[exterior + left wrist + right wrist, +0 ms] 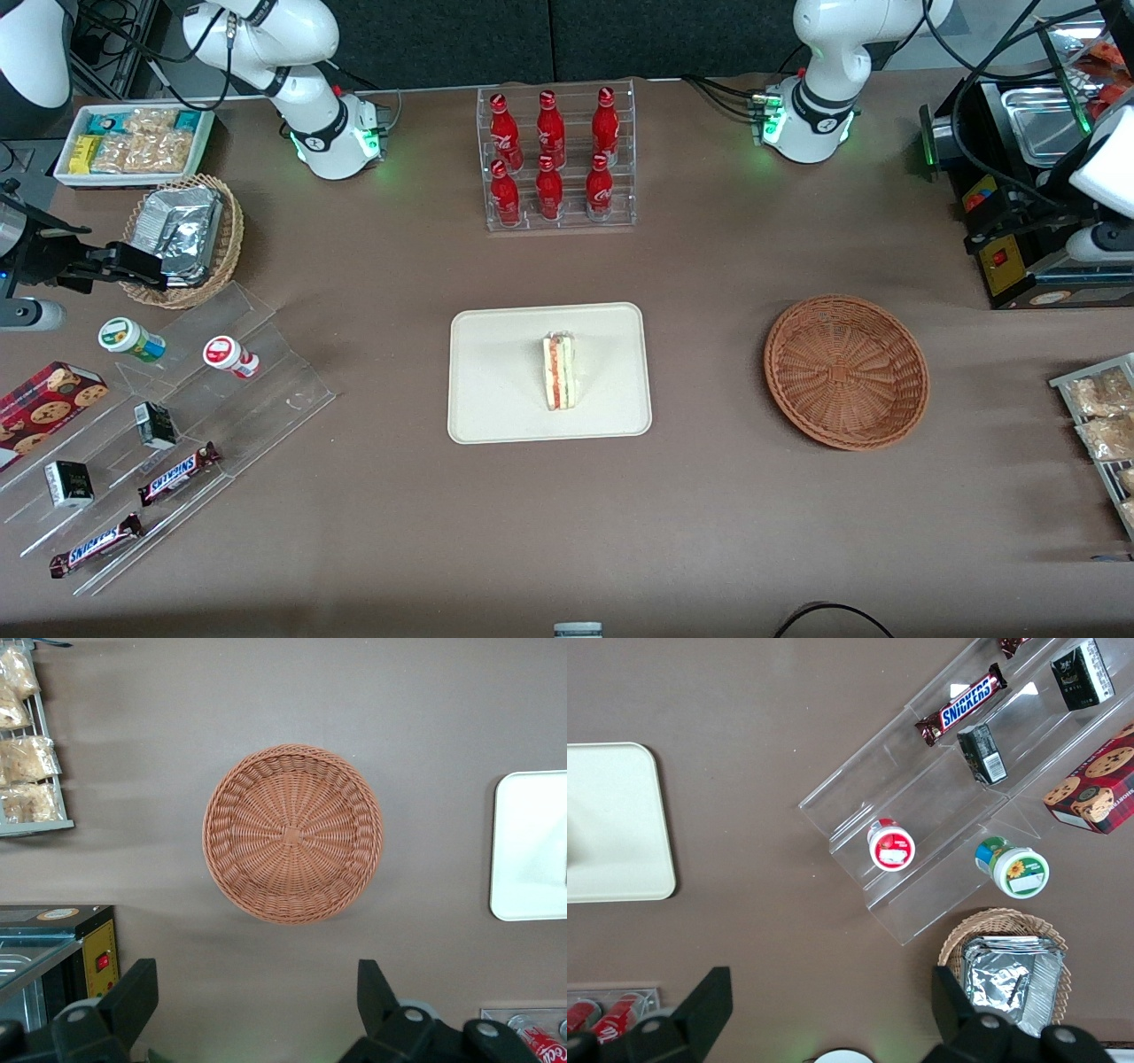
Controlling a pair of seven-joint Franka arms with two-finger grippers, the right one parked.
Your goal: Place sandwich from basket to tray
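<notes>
Front view: the sandwich (560,371) stands on its edge on the tray (496,381) in the middle of the worktop (691,496). The basket (846,370) sits well apart from the tray, toward the working arm's end.

Left wrist view: the tool (257,1001) hangs above the worktop beside the basket (292,833), its fingers (133,997) spread wide and holding nothing. The tray's rim (505,850) shows nearby.

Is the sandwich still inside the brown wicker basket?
No, the basket is empty below the open gripper, and the sandwich stands on the tray.
</notes>
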